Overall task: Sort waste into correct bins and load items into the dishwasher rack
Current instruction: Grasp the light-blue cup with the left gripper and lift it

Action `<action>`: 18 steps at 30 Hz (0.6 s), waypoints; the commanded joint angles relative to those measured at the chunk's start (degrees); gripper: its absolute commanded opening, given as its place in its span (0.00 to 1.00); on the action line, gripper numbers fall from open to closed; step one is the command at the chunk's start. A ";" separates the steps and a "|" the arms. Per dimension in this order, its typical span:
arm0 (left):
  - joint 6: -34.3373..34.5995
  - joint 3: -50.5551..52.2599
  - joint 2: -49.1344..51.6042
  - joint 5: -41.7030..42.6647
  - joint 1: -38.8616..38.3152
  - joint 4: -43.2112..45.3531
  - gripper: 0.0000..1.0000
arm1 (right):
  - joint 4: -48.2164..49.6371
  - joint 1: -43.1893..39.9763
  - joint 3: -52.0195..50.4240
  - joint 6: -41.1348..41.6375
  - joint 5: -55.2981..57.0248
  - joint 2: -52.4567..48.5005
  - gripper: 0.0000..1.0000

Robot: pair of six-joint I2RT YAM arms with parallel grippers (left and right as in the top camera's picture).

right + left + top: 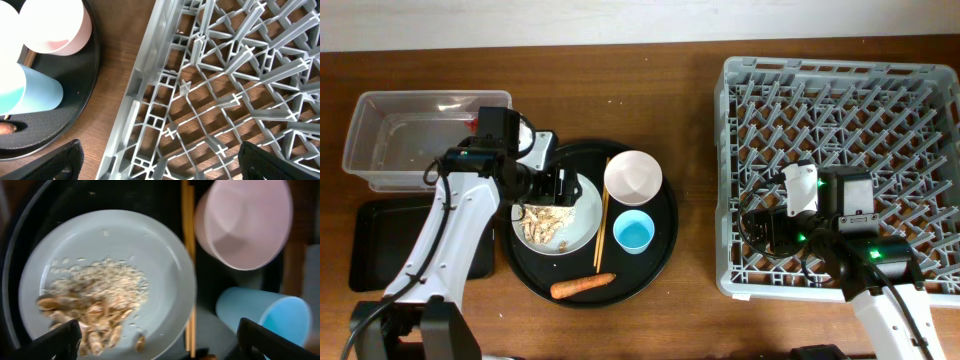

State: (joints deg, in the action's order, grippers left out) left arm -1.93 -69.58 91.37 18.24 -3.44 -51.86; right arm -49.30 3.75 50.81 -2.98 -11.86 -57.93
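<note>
A pale plate with beige food scraps sits on the round black tray. Beside it lie two wooden chopsticks, a white cup, a light-blue cup and an orange carrot. My left gripper is open and empty just above the plate. The scraps, chopsticks and both cups show below my left gripper. My right gripper is open and empty over the grey dishwasher rack, near its left wall. The tissue wad is out of view.
The clear tub stands at the back left, with a bit of red at its right end behind my left arm. The shallow black tray lies in front of the tub. The right wrist view shows the round tray's edge.
</note>
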 commanded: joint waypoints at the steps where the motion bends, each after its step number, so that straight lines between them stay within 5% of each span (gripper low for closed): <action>1: -0.22 -0.11 -0.76 5.55 -1.03 -0.52 0.93 | 0.00 0.37 1.11 0.48 0.50 0.17 0.98; 7: -0.22 0.00 -0.74 -2.21 -14.58 -1.84 0.89 | -0.02 0.37 1.11 0.48 0.52 0.17 0.98; 13: -0.15 2.16 3.37 -6.32 -22.95 -2.12 0.75 | -0.42 0.37 1.11 0.48 0.50 0.17 0.98; 18: 1.31 2.21 9.90 -6.27 -23.19 -0.04 0.27 | -0.44 0.37 1.11 0.48 0.52 0.17 0.98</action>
State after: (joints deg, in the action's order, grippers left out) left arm -0.64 -67.96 99.98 12.34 -26.37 -52.80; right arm -49.71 3.75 50.81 -2.98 -11.86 -57.93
